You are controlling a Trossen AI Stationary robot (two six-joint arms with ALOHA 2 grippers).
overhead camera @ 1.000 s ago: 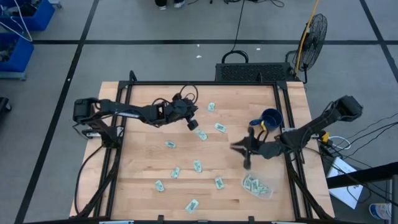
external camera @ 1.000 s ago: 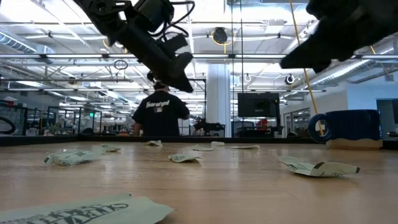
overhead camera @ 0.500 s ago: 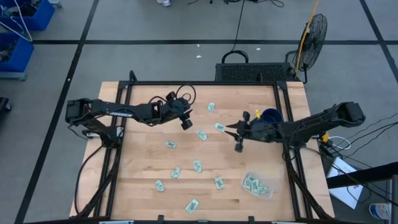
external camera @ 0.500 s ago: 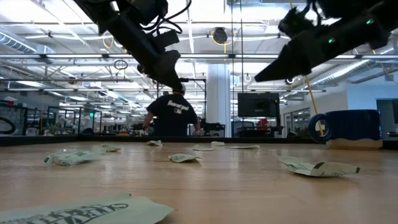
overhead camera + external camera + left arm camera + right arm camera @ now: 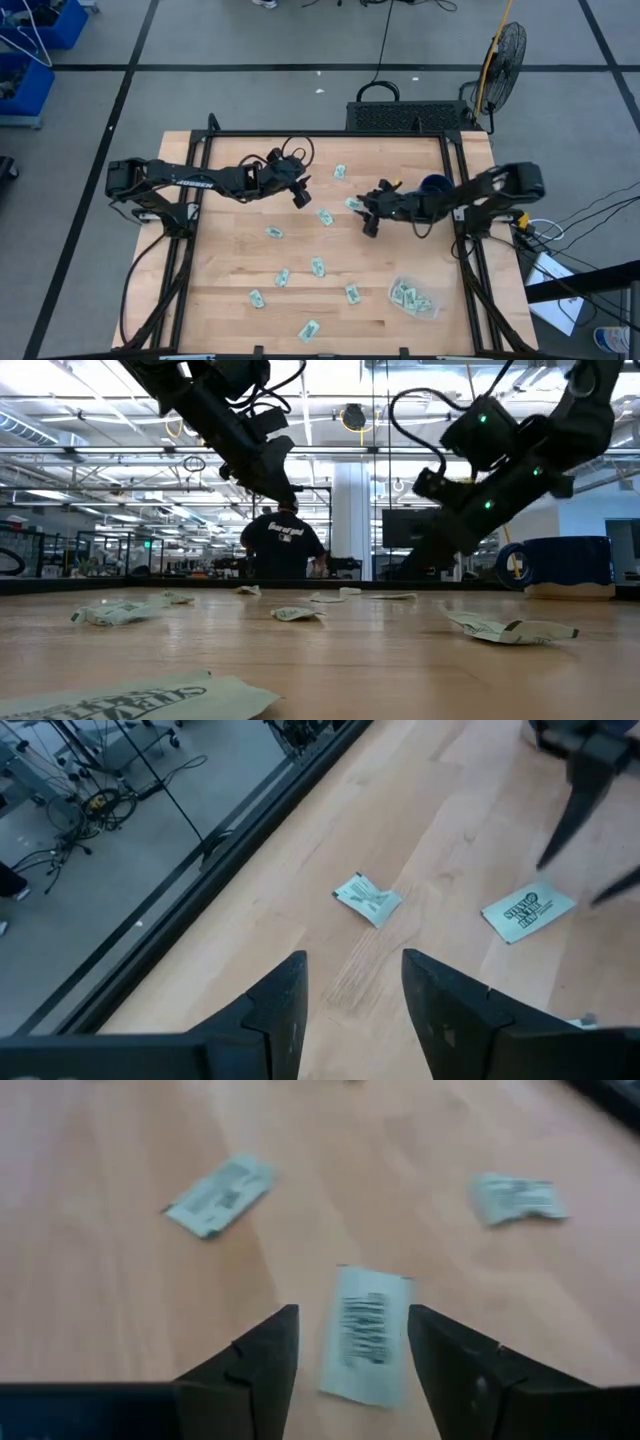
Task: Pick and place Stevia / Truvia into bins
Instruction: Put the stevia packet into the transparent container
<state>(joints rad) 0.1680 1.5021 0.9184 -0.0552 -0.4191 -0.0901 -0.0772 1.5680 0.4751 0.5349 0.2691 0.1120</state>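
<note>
The right gripper point(image 5: 368, 226) has swung left from beside the bin point(image 5: 413, 298), jaws now spread above a sachet point(image 5: 366, 1332) mid-counter; the left gripper point(image 5: 301, 196) hovers, jaws spread.

Right gripper point(image 5: 352, 1350) spread above wooden table point(image 5: 110, 1310).
Logo-side sachet point(image 5: 365, 1335) lying between the two dark fingers point(image 5: 255, 1365); two more sachets farther off, one point(image 5: 219, 1196) flat, one point(image 5: 516, 1196) crumpled.
</note>
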